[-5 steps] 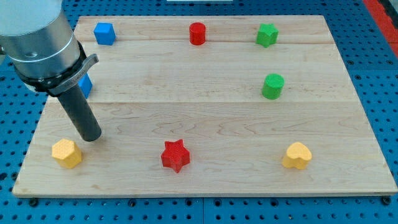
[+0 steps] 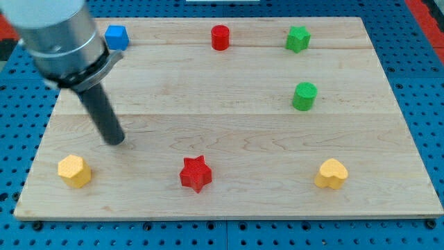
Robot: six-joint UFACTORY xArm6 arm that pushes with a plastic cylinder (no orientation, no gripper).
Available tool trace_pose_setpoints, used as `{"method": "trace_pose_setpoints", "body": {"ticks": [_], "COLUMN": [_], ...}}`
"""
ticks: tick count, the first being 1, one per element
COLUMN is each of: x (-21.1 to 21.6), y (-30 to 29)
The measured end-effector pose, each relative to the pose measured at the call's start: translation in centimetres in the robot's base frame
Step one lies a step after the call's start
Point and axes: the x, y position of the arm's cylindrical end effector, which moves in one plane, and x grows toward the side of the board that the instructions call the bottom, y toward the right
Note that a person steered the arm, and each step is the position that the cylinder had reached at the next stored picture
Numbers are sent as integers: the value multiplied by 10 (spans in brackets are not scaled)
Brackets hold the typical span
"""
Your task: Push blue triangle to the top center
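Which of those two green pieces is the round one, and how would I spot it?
Start at the wooden board and go to its right half. Two green pieces stand there, one above the other, and the green cylinder is the lower one. Unlike the green star at the top edge, it has a smooth round outline and a flat circular top.

Board middle lies open; red star (image 2: 195, 173) and yellow block (image 2: 73, 170) line the view's bottom.

This looks like a robotics lab bench. A pale wooden surface (image 2: 229, 132) sits on a blue perforated base (image 2: 423, 83) with rows of regular holes, the sort used for mounting rigs. A grey industrial arm (image 2: 59, 35) reaches in overhead, and small coloured test blocks lie scattered about.
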Motion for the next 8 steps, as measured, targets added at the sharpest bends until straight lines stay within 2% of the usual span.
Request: {"method": "trace_pose_setpoints", "body": {"ticks": [1, 2, 3, 4, 5, 7, 8], "x": [-31, -31, -8, 27, 17, -5, -46], "y": [24, 43, 28, -50, -84, -88, -88]}}
